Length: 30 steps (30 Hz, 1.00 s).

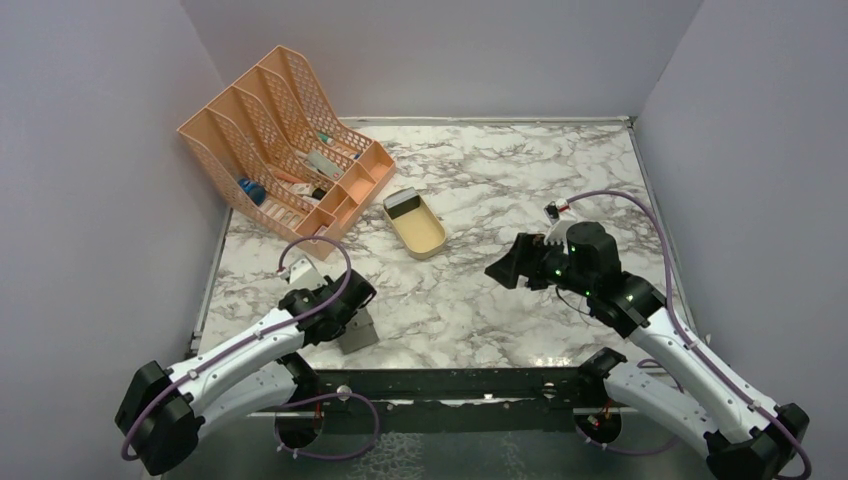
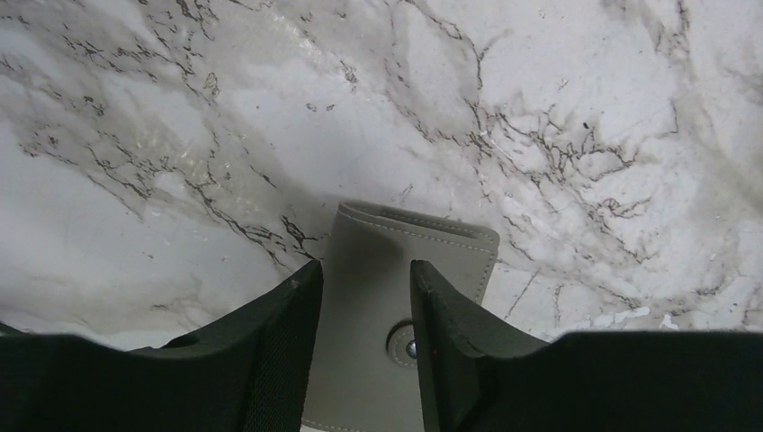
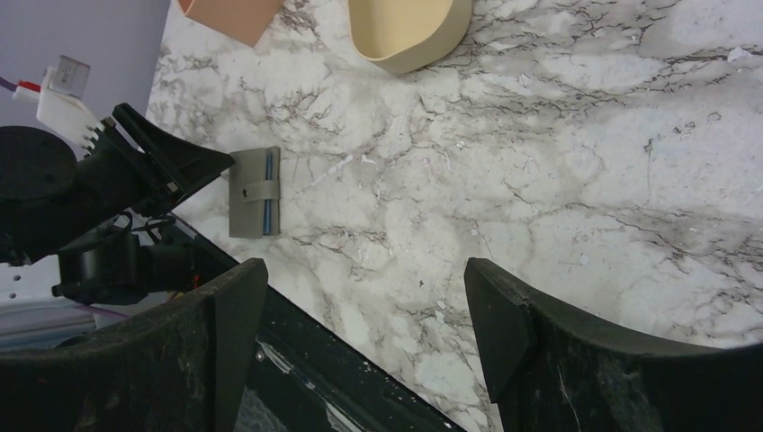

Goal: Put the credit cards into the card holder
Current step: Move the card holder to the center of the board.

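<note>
Wallet lying closed beneath left gripper, jaws standing slightly apart, gripping nothing, right gripper gaping wide, empty

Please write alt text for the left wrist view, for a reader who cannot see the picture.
A closed grey card holder lies flat on the marble table, seen between the two dark fingers of the open left pincer. A round snap shows on it.
</note>
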Each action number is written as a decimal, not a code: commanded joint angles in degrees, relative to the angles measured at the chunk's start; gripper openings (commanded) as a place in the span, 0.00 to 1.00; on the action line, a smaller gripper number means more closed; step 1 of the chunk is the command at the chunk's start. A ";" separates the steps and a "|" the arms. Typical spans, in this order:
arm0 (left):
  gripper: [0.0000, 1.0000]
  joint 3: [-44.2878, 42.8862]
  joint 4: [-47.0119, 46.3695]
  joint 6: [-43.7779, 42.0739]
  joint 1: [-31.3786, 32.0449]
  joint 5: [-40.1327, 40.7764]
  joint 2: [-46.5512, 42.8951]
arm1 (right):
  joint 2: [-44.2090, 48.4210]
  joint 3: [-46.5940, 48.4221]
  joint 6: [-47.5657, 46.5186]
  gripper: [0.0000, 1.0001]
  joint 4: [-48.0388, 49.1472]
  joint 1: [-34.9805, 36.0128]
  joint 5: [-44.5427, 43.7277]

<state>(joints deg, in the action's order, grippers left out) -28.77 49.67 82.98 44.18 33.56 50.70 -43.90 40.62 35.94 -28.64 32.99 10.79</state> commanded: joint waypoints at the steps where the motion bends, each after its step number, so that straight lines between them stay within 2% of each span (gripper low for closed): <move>1: 0.39 2.37 -4.15 0.71 -0.33 -2.46 0.42 | 0.62 -0.56 0.18 0.81 0.91 -0.21 -1.64; 7: 0.30 6.75 -16.28 1.32 -0.30 -11.93 3.09 | -0.55 -0.92 1.08 0.75 0.62 -0.21 -1.67; 11: 0.28 9.54 -27.20 2.96 -0.17 -19.07 6.67 | -1.44 -1.19 1.53 0.73 0.43 -0.21 -2.11; 17: 0.26 6.63 -35.71 3.83 1.20 -22.63 13.25 | -4.64 -3.40 3.87 0.66 2.75 0.19 -0.09; 20: 0.28 3.10 -34.81 0.21 1.34 -21.60 15.28 | -6.98 -4.94 5.67 0.64 5.19 2.32 0.41; 24: 0.39 1.12 -28.01 -1.96 1.33 -18.72 13.98 | -9.73 -7.18 9.41 0.61 9.63 7.16 -0.33; 30: 0.40 2.61 -18.97 -4.11 1.30 -13.81 7.72 | -17.72 -10.42 21.32 0.55 19.80 14.51 -0.85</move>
<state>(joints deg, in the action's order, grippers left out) -26.96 21.43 81.73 45.15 15.81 62.19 -57.47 32.05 47.48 -19.16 43.86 10.13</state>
